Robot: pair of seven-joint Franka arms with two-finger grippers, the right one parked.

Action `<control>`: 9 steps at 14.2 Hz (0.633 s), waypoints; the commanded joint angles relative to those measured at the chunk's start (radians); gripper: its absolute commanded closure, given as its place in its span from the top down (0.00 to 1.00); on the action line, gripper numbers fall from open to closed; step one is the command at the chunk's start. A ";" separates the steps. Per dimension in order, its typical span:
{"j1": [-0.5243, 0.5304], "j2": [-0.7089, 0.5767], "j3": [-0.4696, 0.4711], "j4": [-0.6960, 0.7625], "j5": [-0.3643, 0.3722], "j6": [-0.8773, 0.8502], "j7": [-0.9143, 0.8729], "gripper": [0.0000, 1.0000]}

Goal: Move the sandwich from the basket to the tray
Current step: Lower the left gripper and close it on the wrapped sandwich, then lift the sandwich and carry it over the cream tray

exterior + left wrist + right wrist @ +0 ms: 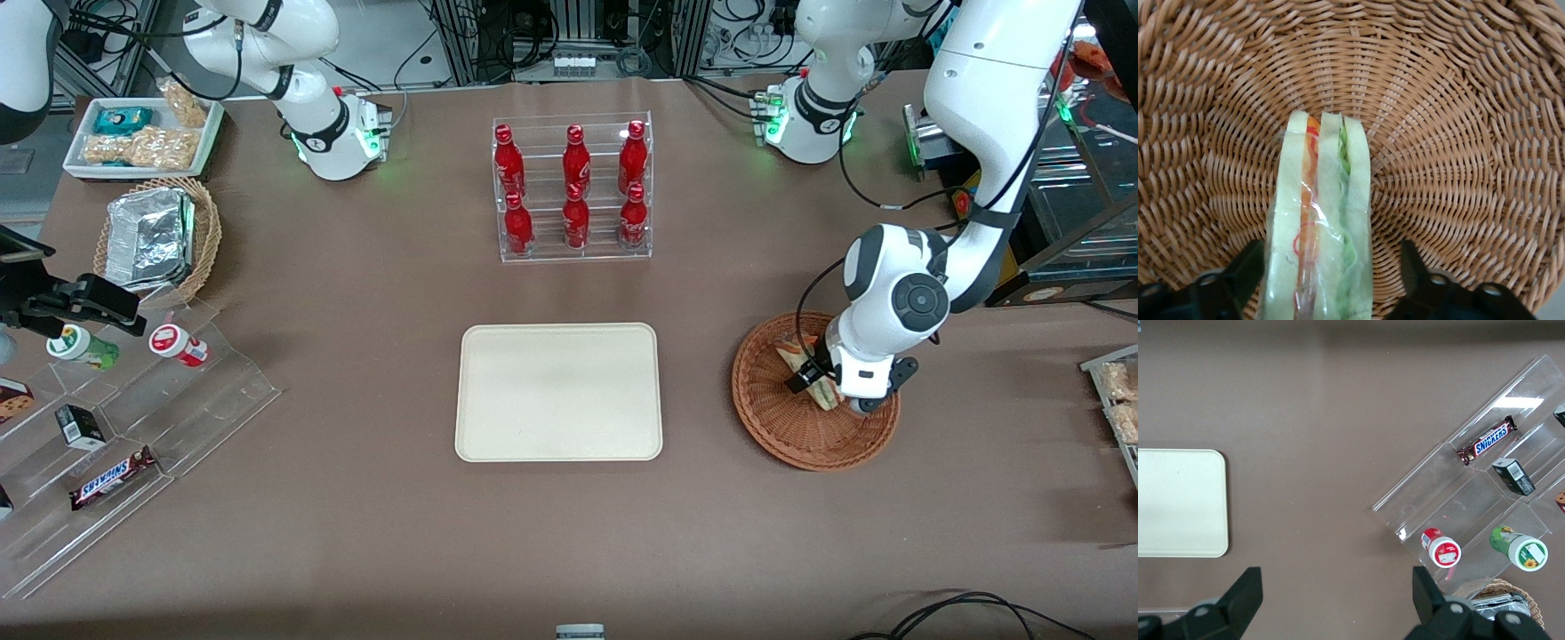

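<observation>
Brown cloth covers the long table [356,533], with cables and equipment racks along the edge farthest from the front camera. Toward the working arm's end sits the round reddish-brown wicker basket [782,436], and the gripper [831,396] is lowered into it, over the sandwich [794,357]. From the wrist camera the sandwich [1321,227] stands on edge on the woven basket floor [1458,133], wrapped in clear film, its white bread showing an orange-red layer and a green layer. The two dark fingers [1238,277] stand spread, one on each side of the sandwich, with a gap of weave showing between at least one finger and the bread, so nothing is pinched. The sandwich lies in the basket, partly hidden by the wrist in the front view. Beside the basket, toward the middle of the table, lies the cream tray [558,391], flat and bare, apart from the basket. Farther from the front camera than the tray stands a clear rack of red bottles [573,187]. Toward the parked arm's end are clear stepped shelves [133,427] holding a Snickers bar [111,477] and small jars, a tan basket of foil containers [156,236], and a white tray of snack packets [142,135].
</observation>
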 commanded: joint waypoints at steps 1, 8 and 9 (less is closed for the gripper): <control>-0.016 -0.028 0.003 0.002 0.012 0.003 -0.102 0.10; -0.137 -0.173 -0.006 0.129 0.031 -0.376 -0.082 0.06; -0.193 -0.168 -0.006 0.183 0.029 -0.452 -0.090 0.05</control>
